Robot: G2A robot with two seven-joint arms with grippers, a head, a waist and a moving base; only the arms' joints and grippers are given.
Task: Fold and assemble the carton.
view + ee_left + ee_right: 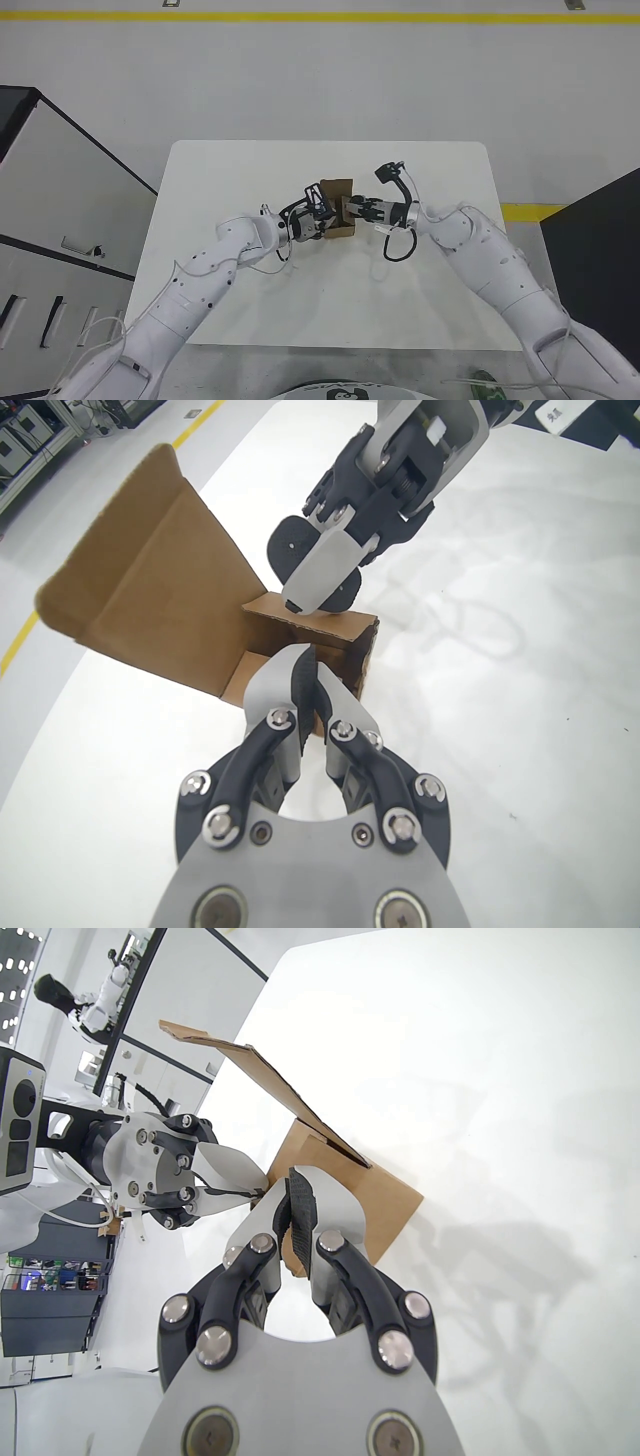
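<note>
Nearest, two white arms stretched in from the near edge of the bench (240,170): left arm (200,275) and right arm (490,255), elbows out, forearms angled inward, wrists meeting almost head-on.

Between them, at mid-bench, a small brown carton (337,190), resting on the surface, open on top, partly formed.

Left gripper (306,675) shut at the carton wall on its own side, fingertips together. Right gripper (295,1200) shut likewise, pressing against the outside of the opposite side flap, tips just across the open box from the left ones.

Probably placed this way to pin both walls upright and square, and to stop the light box from sliding during the next fold.

Beyond the grippers, one large flap (160,565), raised and tilted away from the box, with a smaller bent lip at its far end, not yet closed.

Judged roughly midway through: walls up, lid waiting to be folded down and tucked in.
</note>
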